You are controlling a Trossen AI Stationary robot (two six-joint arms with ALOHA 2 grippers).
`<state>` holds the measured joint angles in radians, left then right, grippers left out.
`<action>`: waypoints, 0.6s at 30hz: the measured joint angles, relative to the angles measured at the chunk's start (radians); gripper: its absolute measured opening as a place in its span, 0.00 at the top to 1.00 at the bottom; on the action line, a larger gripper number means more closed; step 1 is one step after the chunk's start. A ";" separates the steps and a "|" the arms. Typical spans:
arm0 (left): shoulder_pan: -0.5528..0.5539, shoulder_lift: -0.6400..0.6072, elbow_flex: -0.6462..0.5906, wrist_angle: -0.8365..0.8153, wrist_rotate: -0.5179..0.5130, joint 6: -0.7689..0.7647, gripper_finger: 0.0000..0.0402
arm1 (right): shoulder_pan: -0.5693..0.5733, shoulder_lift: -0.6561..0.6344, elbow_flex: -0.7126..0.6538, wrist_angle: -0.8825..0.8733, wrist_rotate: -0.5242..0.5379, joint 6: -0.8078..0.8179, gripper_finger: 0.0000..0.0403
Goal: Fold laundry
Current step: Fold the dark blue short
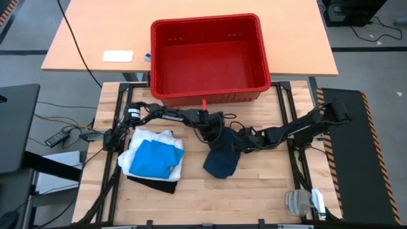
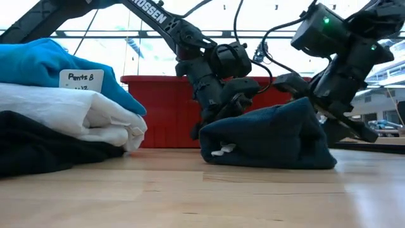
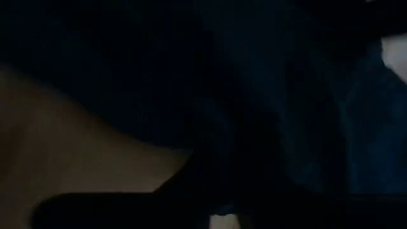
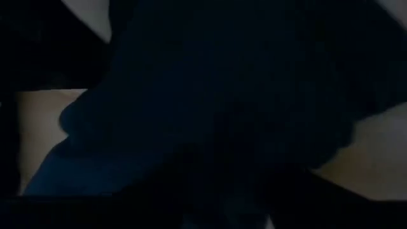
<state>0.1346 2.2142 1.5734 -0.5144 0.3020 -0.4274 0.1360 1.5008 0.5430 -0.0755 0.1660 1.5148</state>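
A dark navy garment [image 1: 221, 162] lies bunched in the middle of the table, its near part on the wood [image 2: 272, 142]. My left gripper [image 1: 213, 132] reaches in from the left to its far left end and is shut on it. My right gripper [image 1: 240, 145] comes from the right to its far right end and is still closing on cloth. A folded stack sits at the left: a black garment [image 1: 152, 184] at the bottom, a white T-shirt [image 1: 143, 141] on it, and a bright blue piece [image 1: 152, 159] on top. Dark cloth fills both wrist views [image 3: 286, 95] [image 4: 222, 95]. My left gripper holds the navy garment's far left end [image 2: 218, 123], slanting down from above; cloth and the fingers themselves hide the exact hold. My right gripper is closing on the garment's raised far right end [image 2: 307, 104] from above and the right. That end stands up in a peak while the rest rests on the table.
A red plastic basket [image 1: 210, 89] stands just beyond both grippers on the far side. A paper tag [image 2: 81, 79] is on the blue piece. A small grey and white object [image 1: 304, 202] lies near the table's near right corner. Bare wood [image 1: 254, 197] shows near the front edge.
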 joint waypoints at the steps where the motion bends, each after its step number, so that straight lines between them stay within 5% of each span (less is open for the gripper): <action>1: -0.003 0.001 -0.001 0.001 0.012 0.009 0.91 | -0.001 0.002 0.000 0.001 0.003 -0.020 0.62; 6: -0.015 0.000 -0.002 0.028 0.026 0.058 0.98 | -0.007 -0.006 -0.003 -0.013 0.049 -0.198 0.95; 13: -0.010 -0.132 -0.011 -0.014 -0.097 0.094 0.99 | -0.027 -0.173 -0.006 -0.083 0.100 -0.352 0.98; 18: -0.020 -0.281 -0.006 0.025 -0.160 0.217 1.00 | 0.013 -0.376 0.029 -0.185 0.302 -0.500 0.98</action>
<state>0.1143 1.9329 1.5669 -0.4893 0.1417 -0.2107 0.1491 1.1250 0.5725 -0.2603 0.4684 1.0152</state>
